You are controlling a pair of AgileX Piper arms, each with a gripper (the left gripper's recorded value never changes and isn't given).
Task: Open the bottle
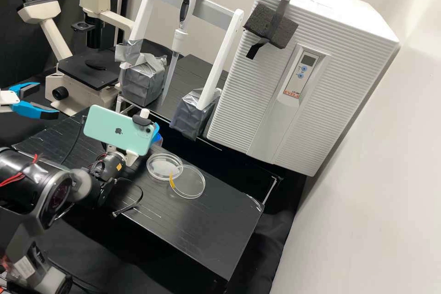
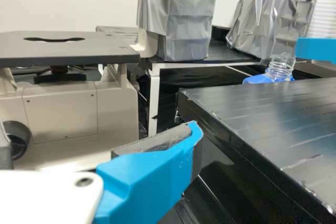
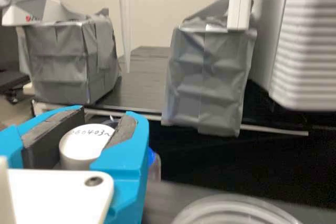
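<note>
The white cap (image 3: pixel 86 142) of the bottle (image 2: pixel 277 67) is clamped between the right jaws. The left jaws are held spread at the high view's left edge.

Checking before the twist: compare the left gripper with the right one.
The left gripper is open and empty; the right gripper is shut on the white cap of the bottle. The left gripper hangs beside the microscope, off the bench edge; the right gripper is behind the mint phone. Both have bright blue fingers with dark pads.
</note>
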